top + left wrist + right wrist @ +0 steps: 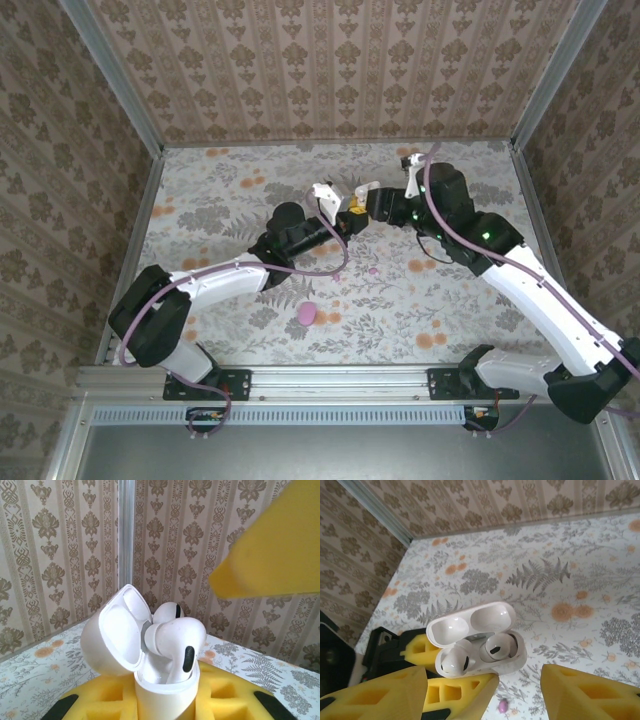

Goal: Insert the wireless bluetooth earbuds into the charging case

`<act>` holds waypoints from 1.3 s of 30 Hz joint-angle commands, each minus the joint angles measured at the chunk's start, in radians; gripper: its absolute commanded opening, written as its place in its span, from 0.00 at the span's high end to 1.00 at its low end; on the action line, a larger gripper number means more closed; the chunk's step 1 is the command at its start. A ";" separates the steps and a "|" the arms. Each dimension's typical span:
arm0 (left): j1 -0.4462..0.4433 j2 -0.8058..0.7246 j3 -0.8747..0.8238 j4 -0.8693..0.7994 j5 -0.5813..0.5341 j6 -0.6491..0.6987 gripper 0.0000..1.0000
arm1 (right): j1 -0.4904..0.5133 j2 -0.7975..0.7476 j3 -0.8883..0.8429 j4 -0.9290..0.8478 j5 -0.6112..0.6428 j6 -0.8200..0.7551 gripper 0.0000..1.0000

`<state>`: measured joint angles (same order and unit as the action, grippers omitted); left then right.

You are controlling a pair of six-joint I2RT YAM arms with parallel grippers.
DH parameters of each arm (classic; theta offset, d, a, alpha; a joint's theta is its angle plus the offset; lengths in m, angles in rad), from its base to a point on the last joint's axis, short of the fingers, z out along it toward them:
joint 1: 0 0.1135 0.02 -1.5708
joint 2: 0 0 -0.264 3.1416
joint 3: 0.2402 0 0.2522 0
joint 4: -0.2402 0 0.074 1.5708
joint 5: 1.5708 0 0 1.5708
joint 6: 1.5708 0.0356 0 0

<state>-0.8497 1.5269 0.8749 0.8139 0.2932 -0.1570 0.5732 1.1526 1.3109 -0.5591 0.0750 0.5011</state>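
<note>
The charging case [480, 650] is clamped low on its body between the yellow pads [100, 700] of the left jaws, held up off the surface with its lid tipped back. Both white earbuds sit in it. The nearer earbud [175, 640] looks proud of its well and leaning, the farther earbud [167, 612] lower behind it. The right jaws stand apart, one finger on each side of the case and close to it. The likely trouble is the leaning bud. If the right jaws brush it or the lid while moving near the case, it could flick out and drop. If the lid is pressed down first, it may jam on the stem. A sideways push could also twist the case in the soft pads. A tiny pink bud [503, 706] lies loose on the surface [470, 300] near the case. A round pink thing [307, 313] lies farther from the case. The surface is printed with grey leaves and orange flowers, and brown patterned walls [330, 70] with metal corner posts enclose it.
</note>
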 commanded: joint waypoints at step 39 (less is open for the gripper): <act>0.020 -0.029 0.002 0.073 0.070 -0.001 0.92 | -0.069 0.010 0.036 -0.075 -0.082 0.001 0.37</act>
<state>-0.8360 1.5269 0.8749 0.8242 0.3439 -0.1574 0.5186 1.2144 1.3308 -0.6342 -0.0051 0.5041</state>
